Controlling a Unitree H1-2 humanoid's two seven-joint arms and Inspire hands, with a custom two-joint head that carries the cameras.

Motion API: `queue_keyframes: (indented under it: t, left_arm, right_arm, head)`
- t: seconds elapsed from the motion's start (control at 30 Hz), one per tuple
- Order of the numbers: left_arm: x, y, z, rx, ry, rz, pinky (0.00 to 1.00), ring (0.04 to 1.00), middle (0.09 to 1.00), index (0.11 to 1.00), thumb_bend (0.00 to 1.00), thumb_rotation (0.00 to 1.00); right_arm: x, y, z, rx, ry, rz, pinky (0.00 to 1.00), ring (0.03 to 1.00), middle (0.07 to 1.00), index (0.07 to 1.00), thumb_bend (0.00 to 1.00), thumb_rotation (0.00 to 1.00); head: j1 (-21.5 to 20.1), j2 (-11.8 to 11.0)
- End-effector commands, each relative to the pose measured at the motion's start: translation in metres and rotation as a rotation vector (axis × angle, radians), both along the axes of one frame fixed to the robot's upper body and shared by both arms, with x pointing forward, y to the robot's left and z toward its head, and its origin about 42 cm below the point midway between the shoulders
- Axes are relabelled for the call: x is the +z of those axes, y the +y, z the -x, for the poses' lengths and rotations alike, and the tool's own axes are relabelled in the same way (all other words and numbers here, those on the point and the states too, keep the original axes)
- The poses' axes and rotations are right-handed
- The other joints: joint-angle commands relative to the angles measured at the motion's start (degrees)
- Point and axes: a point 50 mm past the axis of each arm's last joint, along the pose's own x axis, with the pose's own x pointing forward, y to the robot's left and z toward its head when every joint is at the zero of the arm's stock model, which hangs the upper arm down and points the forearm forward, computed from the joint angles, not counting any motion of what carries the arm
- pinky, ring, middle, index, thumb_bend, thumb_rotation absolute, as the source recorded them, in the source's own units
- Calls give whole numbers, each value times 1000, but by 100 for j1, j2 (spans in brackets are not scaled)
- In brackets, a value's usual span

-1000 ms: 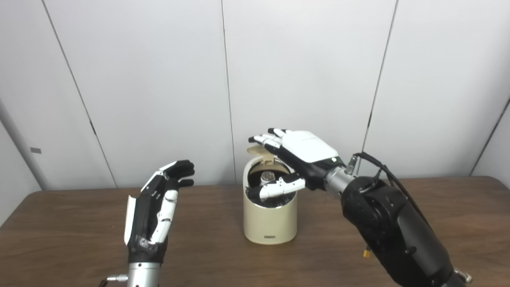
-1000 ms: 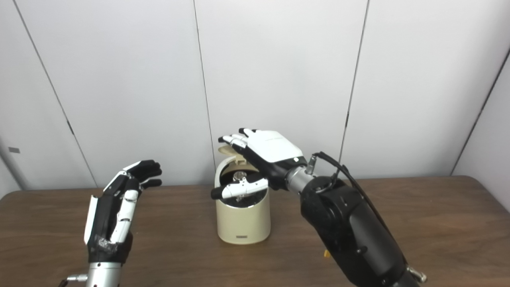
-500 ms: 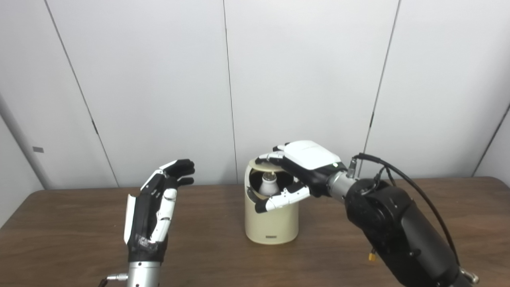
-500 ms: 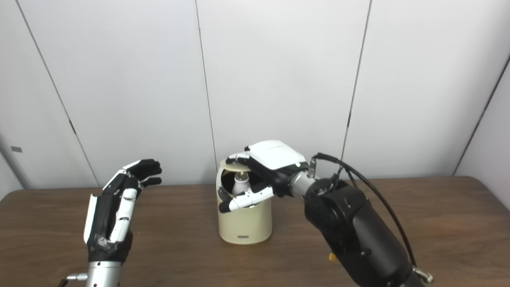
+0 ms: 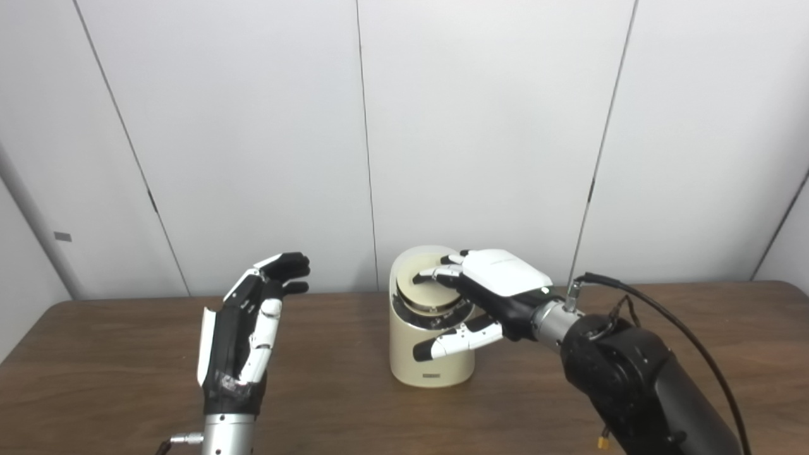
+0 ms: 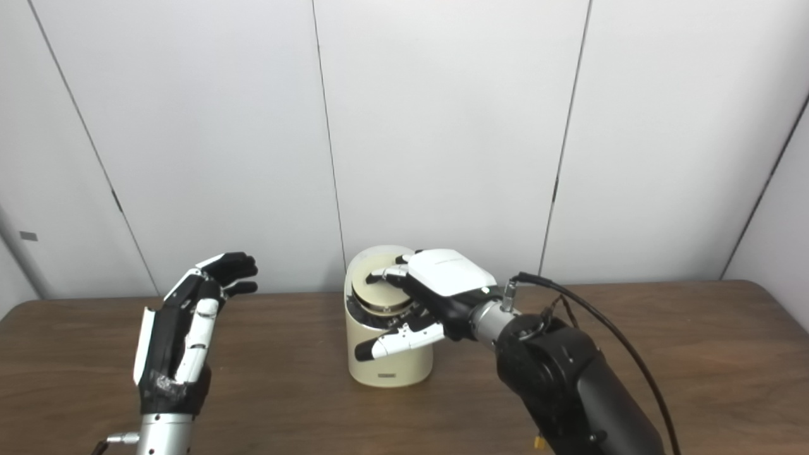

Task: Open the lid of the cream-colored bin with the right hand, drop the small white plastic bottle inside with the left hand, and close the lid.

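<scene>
The cream-colored bin (image 5: 431, 354) stands upright at the middle of the brown table. Its round lid (image 5: 428, 287) lies almost flat on the opening, with a narrow dark gap at the front rim. My right hand (image 5: 490, 297) rests palm-down on the lid, fingers spread on its top and thumb out in front of the bin; it holds nothing. My left hand (image 5: 243, 332) stands upright, open and empty, to the left of the bin and apart from it. The small white bottle is not visible; the lid hides the bin's inside.
The brown wooden table (image 5: 95, 373) runs across the whole view, with its far edge against a white panelled wall (image 5: 253, 126). A black cable (image 5: 657, 309) loops off my right forearm.
My right hand has pushed the lid down from raised to nearly flat on the bin. The bottle, seen inside before, is now covered. The left hand has not moved.
</scene>
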Motion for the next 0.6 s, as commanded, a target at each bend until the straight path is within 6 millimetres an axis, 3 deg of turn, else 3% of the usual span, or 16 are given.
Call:
queue_keyframes:
  t: [0.0,0.57]
  left_arm:
    - [23,-4,-3,-12,-89,-2,672,732,730,707,337,698]
    - [25,-3,-4,-15,-92,6,678,737,738,711,336,704]
  right_arm:
    - [16,0,4,17,-85,-12,1000,955,862,858,908,915]
    - [-21,10,4,-19,-287,443,1000,990,895,873,940,901]
  head:
    - [-4,12]
    - [-20,37]
